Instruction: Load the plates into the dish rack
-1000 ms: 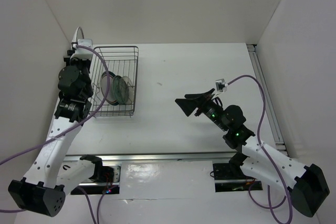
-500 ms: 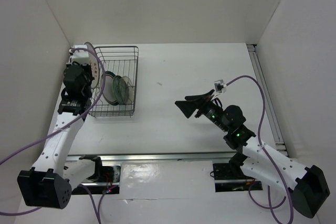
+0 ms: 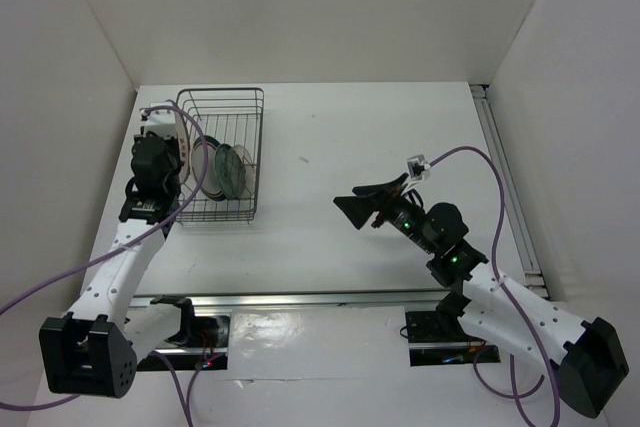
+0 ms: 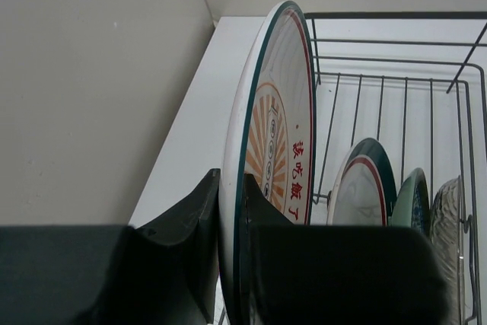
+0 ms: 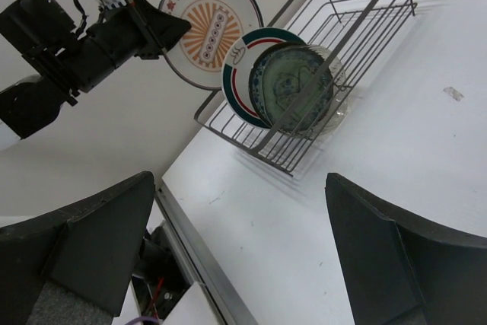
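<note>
My left gripper [image 4: 228, 256] is shut on the rim of the orange sunburst plate [image 4: 278, 150], held upright on edge just left of the dish rack [image 3: 225, 152]; the plate also shows in the right wrist view [image 5: 209, 27] and the top view [image 3: 181, 137]. Three plates stand upright in the rack: the white plate with the green-red ring [image 5: 245, 74], the teal-patterned plate [image 5: 293, 85] and the pale grey plate [image 5: 335, 104]. My right gripper [image 3: 352, 204] is open and empty above the table's middle, far right of the rack.
The left side wall [image 3: 70, 97] stands close to the left arm and the held plate. The rack's far half [image 4: 396, 74] holds only bare wires. A metal rail [image 3: 320, 299] runs along the near table edge.
My left gripper has lowered the sunburst plate along the rack's left side. The right arm has barely moved.
</note>
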Available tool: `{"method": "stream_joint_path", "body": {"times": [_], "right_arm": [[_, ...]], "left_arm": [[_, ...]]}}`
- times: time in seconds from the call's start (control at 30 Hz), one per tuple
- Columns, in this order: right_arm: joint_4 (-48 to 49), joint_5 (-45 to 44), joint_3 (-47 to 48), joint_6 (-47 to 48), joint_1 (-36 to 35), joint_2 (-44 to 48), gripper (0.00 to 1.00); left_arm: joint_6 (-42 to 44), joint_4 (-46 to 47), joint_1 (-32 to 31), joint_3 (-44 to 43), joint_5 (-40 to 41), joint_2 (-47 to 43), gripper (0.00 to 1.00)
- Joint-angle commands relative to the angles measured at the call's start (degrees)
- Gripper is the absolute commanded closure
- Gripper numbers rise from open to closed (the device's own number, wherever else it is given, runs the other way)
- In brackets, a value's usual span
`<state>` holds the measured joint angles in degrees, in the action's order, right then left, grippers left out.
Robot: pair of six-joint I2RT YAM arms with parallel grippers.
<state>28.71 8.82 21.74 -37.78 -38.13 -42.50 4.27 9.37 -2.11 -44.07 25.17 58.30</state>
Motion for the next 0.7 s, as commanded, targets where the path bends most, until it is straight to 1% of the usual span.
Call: {"method": "stream_joint_path", "body": {"times": [0.0,0.17,0.23,0.33,0.4,0.53,0.67], "right_arm": [[1.09,1.02,-0.82,1.13,-0.45,0.75,0.00],[0.56,1.55,-0.82,1.13,-0.45,1.89,0.00],[0.04,1.55,-1.34,1.13,-0.45,1.90,0.00],[0.03,1.55,-1.35,1.13,-0.45,2.51,0.00],[-0.50,1.55,-0.82,1.13,-0.45,2.51,0.00],[-2.78,2.08,0.24,1.13,-0.45,3.74,0.00],[-4.09,1.29,0.76,1.83,-0.45,6.37,0.00]], "left_arm": [[1.88,9.44,0.35,-0.75,1.38,-2.14,1.00],[2.41,10.06,0.35,-0.75,0.42,-0.91,1.00],[2.41,10.67,0.35,0.83,0.41,-0.91,1.00],[4.07,14.35,0.35,2.68,1.98,-0.91,1.00],[4.08,14.36,0.35,2.68,2.52,-0.39,1.00],[3.46,12.79,0.35,1.97,0.33,0.84,1.00],[2.32,14.19,0.35,4.79,0.32,0.06,1.00]]}}
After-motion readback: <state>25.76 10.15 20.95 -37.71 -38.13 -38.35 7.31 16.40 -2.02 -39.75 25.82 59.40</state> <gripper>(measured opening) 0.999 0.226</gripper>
